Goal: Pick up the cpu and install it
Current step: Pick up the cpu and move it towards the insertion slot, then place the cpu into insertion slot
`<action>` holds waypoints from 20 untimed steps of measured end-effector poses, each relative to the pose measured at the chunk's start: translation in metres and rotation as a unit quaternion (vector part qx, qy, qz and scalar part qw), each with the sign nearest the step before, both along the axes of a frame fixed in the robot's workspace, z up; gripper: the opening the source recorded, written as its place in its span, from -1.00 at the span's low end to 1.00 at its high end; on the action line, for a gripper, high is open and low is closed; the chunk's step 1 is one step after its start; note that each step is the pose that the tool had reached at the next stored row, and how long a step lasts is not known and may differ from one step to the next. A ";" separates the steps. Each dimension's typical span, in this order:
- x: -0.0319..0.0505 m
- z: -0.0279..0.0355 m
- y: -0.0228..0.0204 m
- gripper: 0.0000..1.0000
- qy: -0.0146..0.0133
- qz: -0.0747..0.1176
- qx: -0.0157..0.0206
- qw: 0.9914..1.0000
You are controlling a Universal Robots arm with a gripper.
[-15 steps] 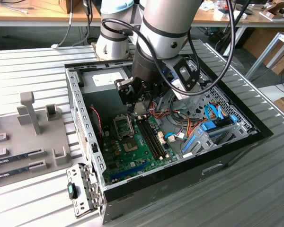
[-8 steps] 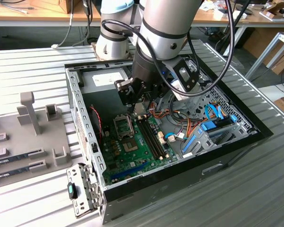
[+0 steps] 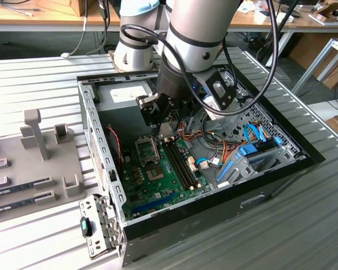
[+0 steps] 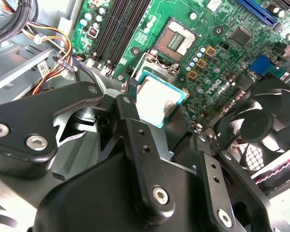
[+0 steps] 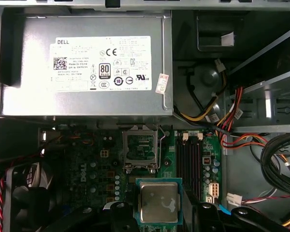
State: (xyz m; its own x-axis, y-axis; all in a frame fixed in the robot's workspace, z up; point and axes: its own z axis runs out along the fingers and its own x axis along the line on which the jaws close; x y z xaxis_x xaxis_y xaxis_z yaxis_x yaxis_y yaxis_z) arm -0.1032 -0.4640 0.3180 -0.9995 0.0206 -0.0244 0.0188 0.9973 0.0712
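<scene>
The black gripper [image 4: 157, 107] is clamped on the cpu [image 4: 153, 99], its fingers [image 4: 130, 96] pressing two opposite edges. The chip is held above the green motherboard [image 4: 222, 29], near the metal-framed socket [image 4: 176, 41], inside the open computer case [image 3: 90, 115].

- In the second wrist view, a black gripper finger [image 4: 135, 131] covers one corner of the cpu [image 4: 155, 100].
- The picture's edge cuts off the dark fan [image 4: 261, 126].
- In the exterior view, the arm's wrist [image 3: 180, 84] hides part of the power supply.
</scene>
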 end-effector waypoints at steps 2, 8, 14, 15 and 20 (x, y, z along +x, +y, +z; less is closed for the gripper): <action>0.0000 -0.0003 0.0000 -0.05 0.000 0.000 0.000 1.000; 0.0000 -0.0018 -0.0001 -0.05 0.000 0.000 0.000 1.000; 0.0000 -0.0049 -0.0024 -0.05 0.000 0.000 0.000 1.000; -0.0001 -0.0050 -0.0024 -0.05 0.000 0.000 0.000 1.000; -0.0005 -0.0060 -0.0024 -0.05 0.000 0.000 0.000 1.000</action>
State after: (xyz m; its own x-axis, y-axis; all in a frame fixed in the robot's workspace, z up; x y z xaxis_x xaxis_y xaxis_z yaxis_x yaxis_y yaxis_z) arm -0.1036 -0.4663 0.3119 -0.9995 0.0205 -0.0245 0.0187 0.9973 0.0705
